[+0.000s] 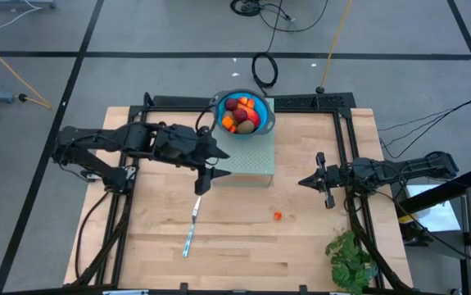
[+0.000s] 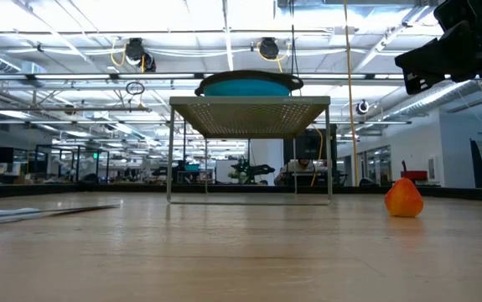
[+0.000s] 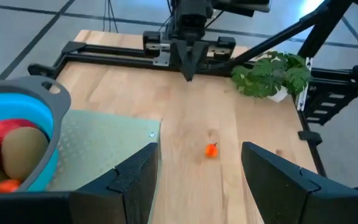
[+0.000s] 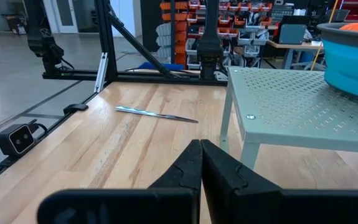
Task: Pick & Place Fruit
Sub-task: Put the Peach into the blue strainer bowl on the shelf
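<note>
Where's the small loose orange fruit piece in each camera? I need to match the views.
High view: small orange toy fruit piece on bare wood, in front of the pale green perforated metal stand.
Low view: right of the stand.
Left wrist view: centre, on wood.
Right wrist view: not in it.
Shared landmark: the stand.

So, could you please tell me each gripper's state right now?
Left gripper: open, holding nothing.
Right gripper: shut, holding nothing.
</note>
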Controlling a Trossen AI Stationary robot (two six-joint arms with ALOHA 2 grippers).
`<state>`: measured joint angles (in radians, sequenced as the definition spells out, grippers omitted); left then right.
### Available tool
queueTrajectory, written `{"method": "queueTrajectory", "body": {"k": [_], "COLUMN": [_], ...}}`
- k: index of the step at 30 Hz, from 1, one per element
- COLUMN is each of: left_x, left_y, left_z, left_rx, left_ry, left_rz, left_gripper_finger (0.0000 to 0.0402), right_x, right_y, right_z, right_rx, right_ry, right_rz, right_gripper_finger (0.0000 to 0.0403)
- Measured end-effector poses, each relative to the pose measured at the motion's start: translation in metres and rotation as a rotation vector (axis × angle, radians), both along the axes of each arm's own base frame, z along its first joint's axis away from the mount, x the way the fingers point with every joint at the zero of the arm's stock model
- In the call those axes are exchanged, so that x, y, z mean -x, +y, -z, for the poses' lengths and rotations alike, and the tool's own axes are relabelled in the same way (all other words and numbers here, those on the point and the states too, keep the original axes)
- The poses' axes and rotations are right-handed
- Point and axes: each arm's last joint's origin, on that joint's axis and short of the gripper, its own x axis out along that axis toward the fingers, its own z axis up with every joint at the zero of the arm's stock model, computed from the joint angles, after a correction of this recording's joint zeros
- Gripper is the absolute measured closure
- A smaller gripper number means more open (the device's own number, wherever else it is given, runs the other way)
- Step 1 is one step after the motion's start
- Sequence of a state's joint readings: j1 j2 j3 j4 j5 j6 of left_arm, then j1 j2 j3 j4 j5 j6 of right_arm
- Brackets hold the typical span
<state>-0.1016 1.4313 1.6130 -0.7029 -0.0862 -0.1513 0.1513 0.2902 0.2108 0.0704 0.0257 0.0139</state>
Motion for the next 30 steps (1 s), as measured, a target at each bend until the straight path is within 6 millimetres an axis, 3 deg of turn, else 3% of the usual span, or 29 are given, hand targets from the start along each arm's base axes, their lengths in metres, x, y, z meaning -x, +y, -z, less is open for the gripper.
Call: {"method": "queueTrajectory", "body": {"k": [4, 9, 30], "left_x": [0.001, 0.002, 0.081], "left_y": [-0.001, -0.002, 0.004], "left_z": [0.000, 0.019, 0.068], "left_rx": [-0.006, 0.013, 0.101], "left_ry": [-0.019, -0.013, -0.228], "left_rz": [0.016, 0.026, 0.020], "left_gripper_finger": [0.0169, 0.0169, 0.0169], "right_x": [0.000, 0.000, 0.000], "right_y": [0.000, 0.000, 0.000], "right_z": [0.000, -0.001, -0.002], "right_rx": [0.000, -0.002, -0.005], "right_ry": [0.000, -0.008, -0.023], "right_rz": [0.000, 0.000, 0.000], "right_gripper_finger": [0.0403, 0.0403, 0.0403]}}
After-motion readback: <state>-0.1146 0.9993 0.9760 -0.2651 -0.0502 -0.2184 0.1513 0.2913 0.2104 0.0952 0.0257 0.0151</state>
